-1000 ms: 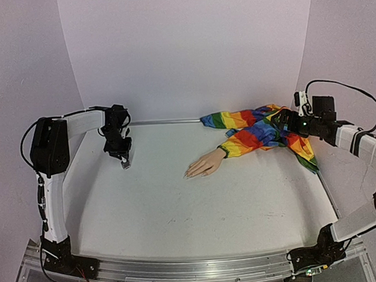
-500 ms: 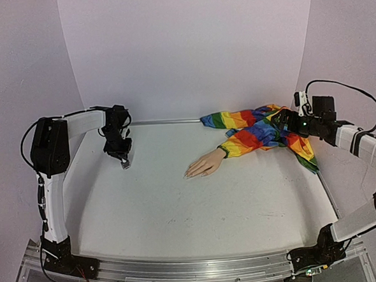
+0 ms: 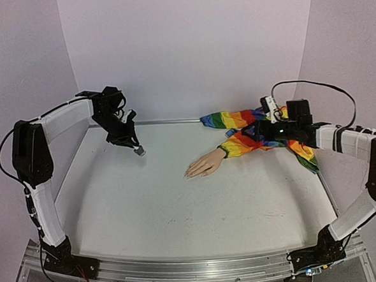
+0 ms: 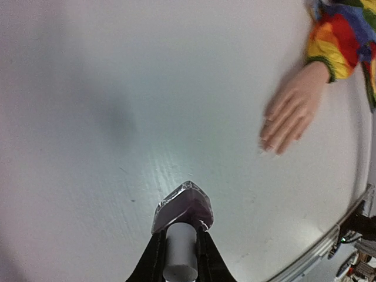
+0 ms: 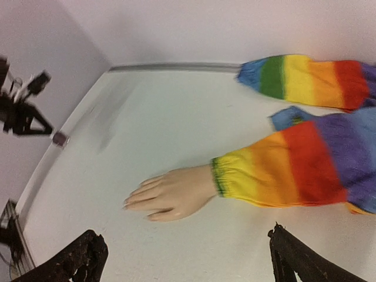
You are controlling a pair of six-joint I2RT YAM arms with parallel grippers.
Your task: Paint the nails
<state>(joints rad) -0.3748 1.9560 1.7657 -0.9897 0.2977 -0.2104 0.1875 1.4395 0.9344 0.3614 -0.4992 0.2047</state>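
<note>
Clamping a dark polish bottle, the left gripper is hovering far left.
Right gripper is gaping over the rainbow sleeve; mannequin hand is lying on white table.

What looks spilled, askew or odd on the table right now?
Nothing spilled or damaged. The mannequin hand lies flat on the table. The only tilted thing is the small bottle, held off the table in the left gripper.
</note>
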